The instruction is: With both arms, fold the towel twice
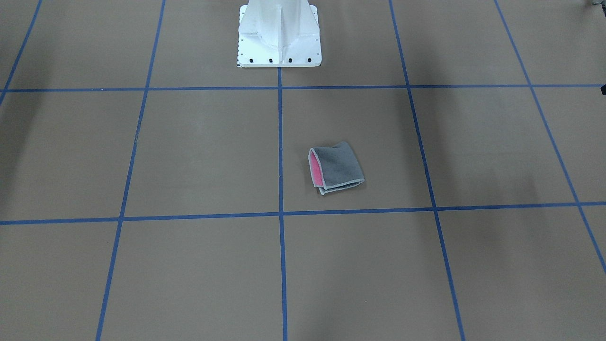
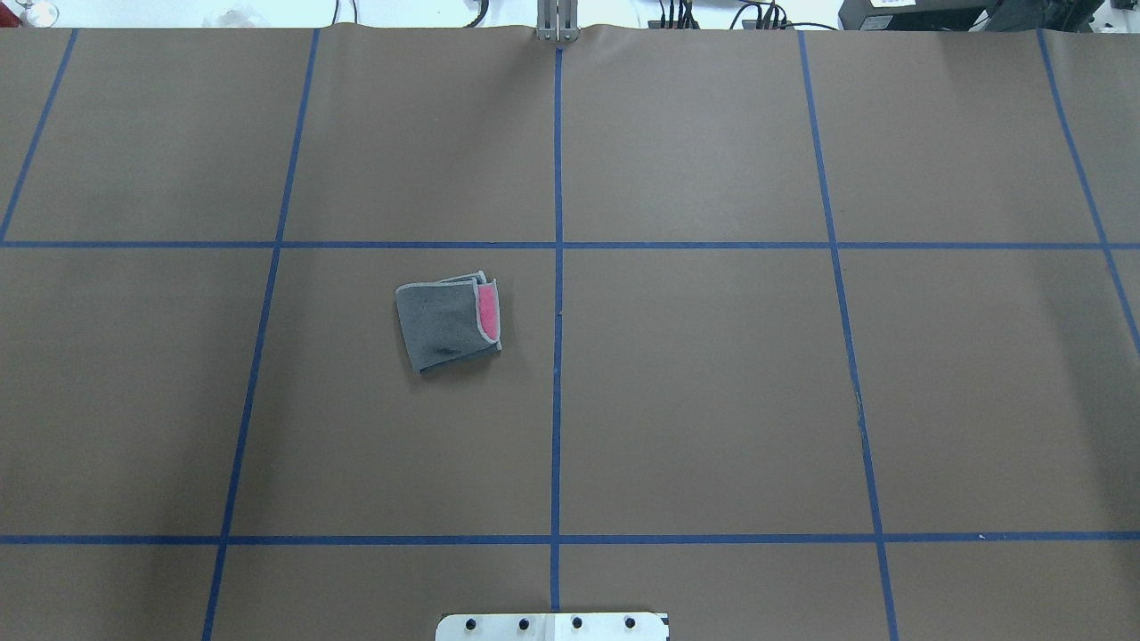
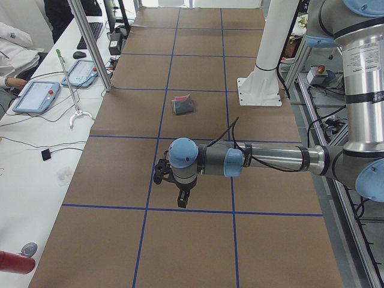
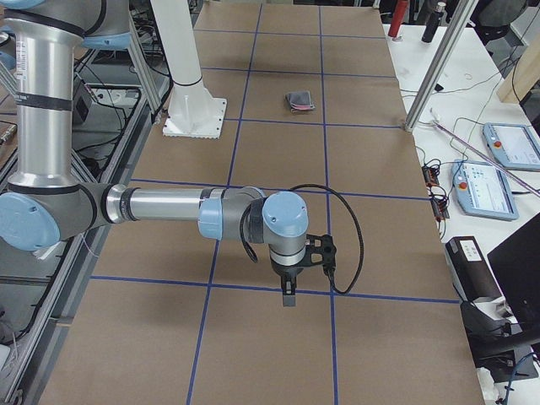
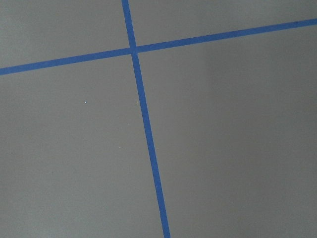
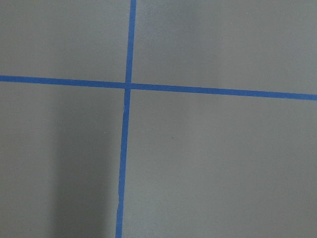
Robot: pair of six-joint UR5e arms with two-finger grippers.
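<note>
I'm looking at a flat brown paper-covered counter [image 2: 712, 401], ruled into large squares by blue tape lines [image 2: 557, 356]. A white bolted metal pedestal [image 1: 279, 38] stands at its robot-side edge, and one tape line runs straight out from the pedestal's middle. Across the counter from the pedestal, a white side counter [image 3: 24, 192] carries a blue-grey handheld pendant with a light screen [image 3: 36, 96], a second matching pendant [image 3: 87, 72], a black keyboard [image 3: 90, 35] and a black mouse [image 3: 79, 54]. A silver aluminium post [image 3: 90, 42] rises between that side counter and the pedestal.
</note>
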